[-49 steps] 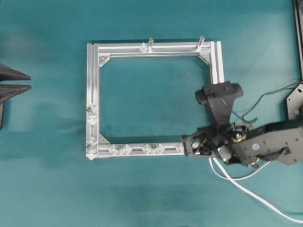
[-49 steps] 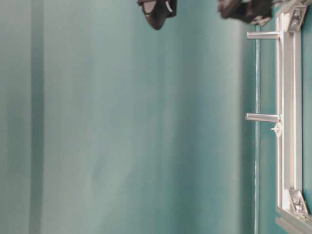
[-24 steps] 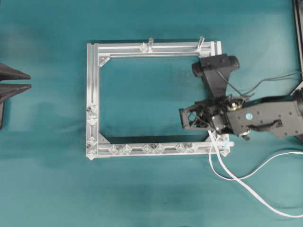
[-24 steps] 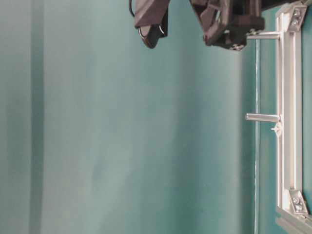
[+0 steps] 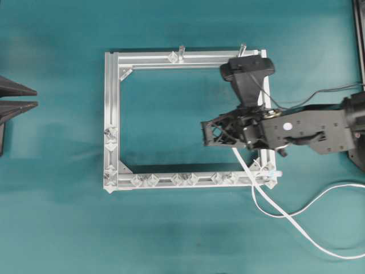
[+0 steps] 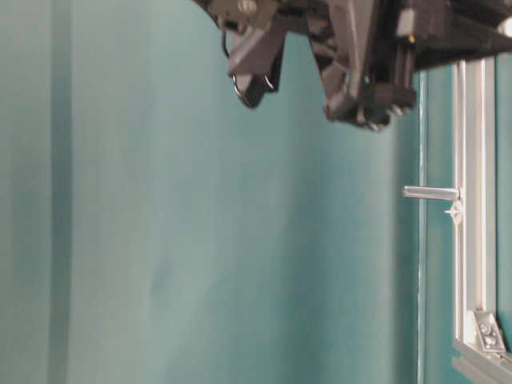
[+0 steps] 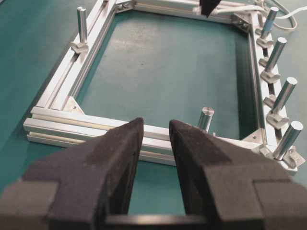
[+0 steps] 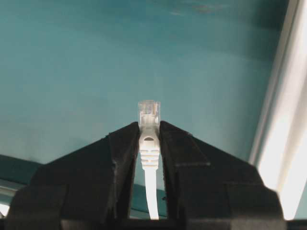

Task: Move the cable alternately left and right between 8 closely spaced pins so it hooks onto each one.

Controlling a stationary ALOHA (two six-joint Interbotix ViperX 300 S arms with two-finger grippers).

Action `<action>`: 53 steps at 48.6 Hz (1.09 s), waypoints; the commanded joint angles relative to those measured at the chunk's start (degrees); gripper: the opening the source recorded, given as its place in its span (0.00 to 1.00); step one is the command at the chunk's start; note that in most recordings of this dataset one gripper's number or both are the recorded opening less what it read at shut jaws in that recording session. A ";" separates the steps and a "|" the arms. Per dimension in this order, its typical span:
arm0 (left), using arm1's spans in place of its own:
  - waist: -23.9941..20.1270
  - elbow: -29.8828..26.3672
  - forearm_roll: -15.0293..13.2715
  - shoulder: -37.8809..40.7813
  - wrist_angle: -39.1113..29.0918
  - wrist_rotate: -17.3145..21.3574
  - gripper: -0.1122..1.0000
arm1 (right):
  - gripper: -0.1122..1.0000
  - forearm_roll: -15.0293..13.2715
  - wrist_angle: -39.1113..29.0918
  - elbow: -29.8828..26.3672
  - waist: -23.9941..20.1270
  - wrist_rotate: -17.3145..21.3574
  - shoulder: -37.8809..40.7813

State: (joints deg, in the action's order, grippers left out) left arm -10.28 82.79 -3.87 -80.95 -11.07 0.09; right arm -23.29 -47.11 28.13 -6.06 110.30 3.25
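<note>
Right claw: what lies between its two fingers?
The cable lies there, pinched between the right claw fingers, its clear plug tip poking past them. The right wrist view shows it.

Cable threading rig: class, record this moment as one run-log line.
right hand: shut on cable plug, above frame interior | cable: bent round bottom-right corner pin | left hand: open, idle

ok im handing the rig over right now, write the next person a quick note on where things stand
Right gripper: shut on the cable just behind its plug, over the inside of the frame.
Left gripper: open, empty, parked at the left edge.
Cable: runs from the right gripper past the frame's lower right corner, then loops loose on the table.
Pins: along the bottom and left rails.
Done: cable seems caught at the corner pin at most.
Left: weave through the other pins.
</note>
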 commanded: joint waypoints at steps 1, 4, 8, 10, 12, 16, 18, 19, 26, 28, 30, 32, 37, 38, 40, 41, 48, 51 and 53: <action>-0.18 -0.62 0.18 0.62 0.62 0.18 0.40 | 0.27 -0.62 0.18 -2.72 0.18 -0.18 0.53; -0.18 -0.62 0.18 0.62 0.70 0.09 0.40 | 0.27 -0.88 0.26 -3.96 0.18 -0.18 1.49; -0.26 -0.62 0.09 0.62 0.62 0.09 0.40 | 0.27 -1.32 0.44 -5.54 0.18 -0.53 2.72; -0.26 -0.62 0.18 0.62 0.70 0.09 0.40 | 0.27 -1.32 0.35 -6.33 0.26 -0.79 3.25; -0.18 -0.62 0.18 0.62 0.62 0.09 0.40 | 0.27 -1.41 0.35 -7.03 0.35 -1.14 3.78; -0.18 -0.62 0.18 0.62 0.70 0.09 0.40 | 0.27 -1.41 0.35 -8.44 0.44 -1.93 4.75; -0.18 -0.62 0.18 0.62 0.70 0.09 0.40 | 0.27 -1.41 0.35 -8.96 0.44 -2.11 5.01; -0.18 -0.53 0.18 0.62 0.70 0.09 0.40 | 0.27 -1.41 0.26 -9.14 0.53 -2.11 5.19; -0.26 -0.62 0.18 0.62 0.62 -0.18 0.40 | 0.27 -1.32 0.26 -9.84 0.44 -2.02 5.54; -0.18 -0.62 0.18 0.53 0.62 -0.18 0.40 | 0.27 -1.14 0.18 -9.93 0.44 -2.02 5.54; -0.18 -0.62 0.18 0.62 0.62 -0.18 0.40 | 0.27 -1.14 0.18 -10.11 0.35 -2.02 5.63; -0.18 -0.62 0.18 0.62 0.62 -0.18 0.40 | 0.27 -1.14 0.26 -10.28 0.18 -1.85 5.63; -0.18 -0.62 0.18 0.62 0.62 -0.26 0.40 | 0.27 -1.05 0.18 -10.72 -0.44 -1.49 5.63; -0.18 -0.53 0.18 0.62 0.62 -0.18 0.40 | 0.27 -1.05 0.18 -10.81 -0.62 -1.41 5.71; -0.18 -0.62 0.18 0.62 0.62 -0.26 0.40 | 0.27 -0.79 0.18 -10.90 -1.05 -1.32 5.89; -0.18 -0.62 0.09 0.62 0.62 -0.26 0.40 | 0.27 -0.70 0.18 -10.99 -1.23 -1.32 5.89; -0.18 -0.62 0.18 0.62 0.62 -0.26 0.40 | 0.27 0.44 0.09 -11.51 -2.81 -0.18 6.42; -0.26 -0.53 0.18 0.62 0.62 -0.26 0.40 | 0.27 0.44 0.09 -11.87 -3.52 0.62 6.68; -0.18 -0.62 0.18 0.62 0.62 -0.26 0.40 | 0.27 0.44 0.09 -12.04 -4.04 1.23 6.77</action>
State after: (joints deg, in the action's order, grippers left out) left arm -10.37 82.79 -3.87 -80.95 -10.99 0.00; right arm -22.94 -46.93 17.58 -9.14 111.01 10.81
